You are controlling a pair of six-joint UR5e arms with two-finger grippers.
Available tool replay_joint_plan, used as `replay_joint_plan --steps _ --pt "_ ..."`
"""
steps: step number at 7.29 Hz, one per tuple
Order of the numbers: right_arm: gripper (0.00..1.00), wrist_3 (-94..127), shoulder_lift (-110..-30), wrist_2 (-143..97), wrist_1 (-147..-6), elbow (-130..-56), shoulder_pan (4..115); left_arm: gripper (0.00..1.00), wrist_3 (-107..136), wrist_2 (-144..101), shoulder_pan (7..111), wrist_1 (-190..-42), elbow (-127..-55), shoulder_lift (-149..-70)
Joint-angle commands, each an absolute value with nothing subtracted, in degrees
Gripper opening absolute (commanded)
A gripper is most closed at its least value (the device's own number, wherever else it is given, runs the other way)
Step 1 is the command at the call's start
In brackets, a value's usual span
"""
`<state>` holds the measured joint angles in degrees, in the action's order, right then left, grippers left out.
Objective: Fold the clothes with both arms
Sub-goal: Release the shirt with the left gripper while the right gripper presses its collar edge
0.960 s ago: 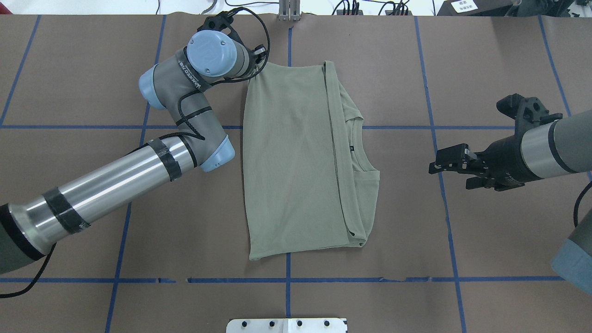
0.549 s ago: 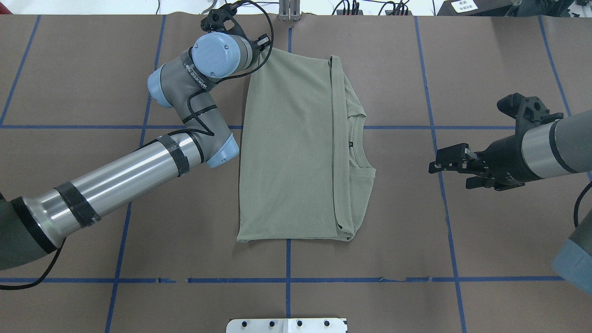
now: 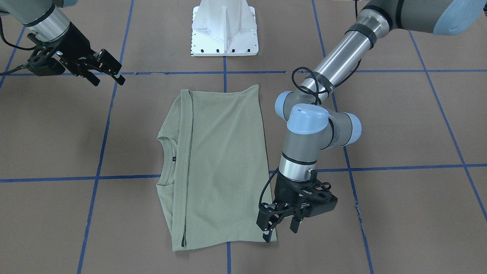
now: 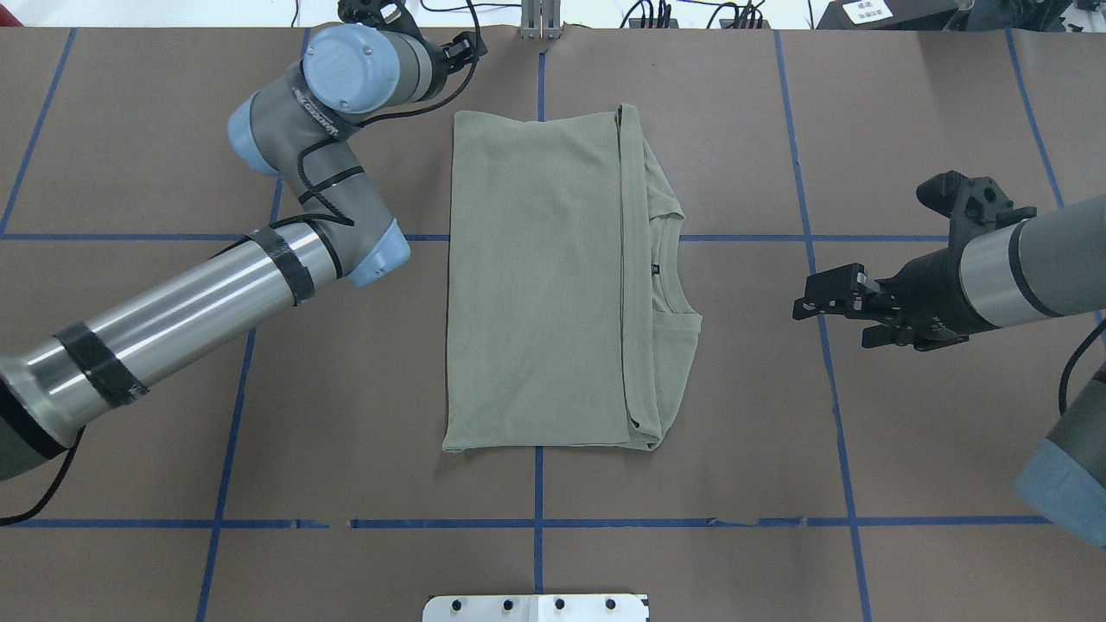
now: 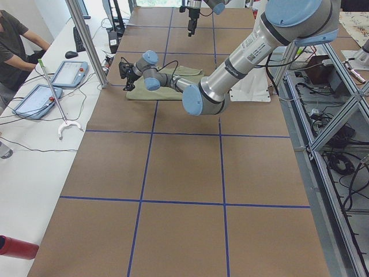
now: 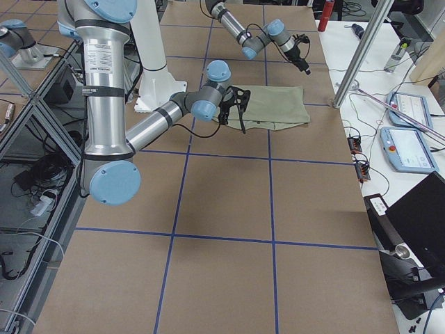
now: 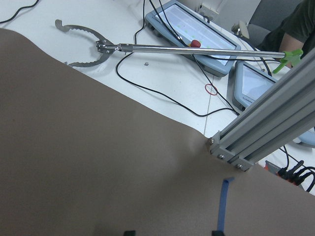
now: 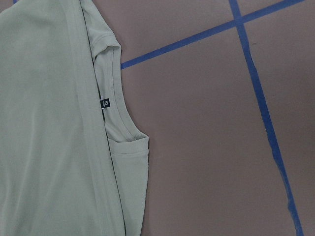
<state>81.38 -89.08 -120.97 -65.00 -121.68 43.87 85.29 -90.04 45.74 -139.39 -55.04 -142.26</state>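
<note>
The shirt [image 4: 536, 276] is a uniform pale sage-green in a fine ribbed knit, with a small black neck label [image 4: 656, 269]. The table [image 4: 130, 130] is matt brown, divided into a grid by blue tape lines [image 4: 130, 235]. The left arm [image 4: 199, 302] and right arm [image 4: 1037, 259] are grey and silver with light blue joint caps and black bands; the left pincer [image 3: 280, 233] and right pincer [image 4: 812, 302] are black, and the pedestal base [image 3: 224, 28] is white.

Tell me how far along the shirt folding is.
Done: the shirt lies flat as a rectangle, one layer folded over up to the neckline, which shows along one edge. In hand: nothing; the left gripper hovers at a shirt corner and the right gripper waits off to the side, both with jaws open. Left: probably another fold or two to make it compact.
</note>
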Motion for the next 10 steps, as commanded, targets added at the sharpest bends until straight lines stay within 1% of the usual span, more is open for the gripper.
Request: replay_joint_plan --steps 1,2,3,4,5,6,8,10 --pt "1.0 76.93 -86.32 -120.68 -68.52 -119.8 42.81 1.0 82.63 -99.02 46.93 -131.73 -65.51 -135.64" --pt "1.0 75.25 -82.48 -119.63 -75.34 -119.88 41.24 1.0 80.36 -101.31 47.02 -123.13 -71.57 -134.57" --pt "1.0 74.19 -78.18 -114.49 -82.81 -119.71 36.7 1.0 79.81 -104.3 47.11 -117.57 -78.5 -132.04" --pt "1.0 73.48 -71.87 -109.39 -90.8 -118.58 32.39 1.0 79.46 -106.94 47.2 -113.25 -87.88 -127.05" --pt "1.0 71.04 -65.19 -108.73 -97.93 -115.17 30.95 1.0 77.63 -108.88 47.2 -111.38 -95.72 -122.13" --pt "1.0 68.49 -60.43 -108.63 -100.17 -110.7 30.15 1.0 77.35 -109.59 47.2 -111.18 -99.72 -119.38" --pt "1.0 66.45 -56.79 -108.63 -100.2 -105.23 27.96 1.0 77.34 -109.69 47.2 -111.18 -100.11 -118.92" --pt "1.0 65.66 -56.43 -108.63 -100.28 -103.01 25.85 1.0 77.43 -109.77 47.11 -111.27 -100.11 -118.92"
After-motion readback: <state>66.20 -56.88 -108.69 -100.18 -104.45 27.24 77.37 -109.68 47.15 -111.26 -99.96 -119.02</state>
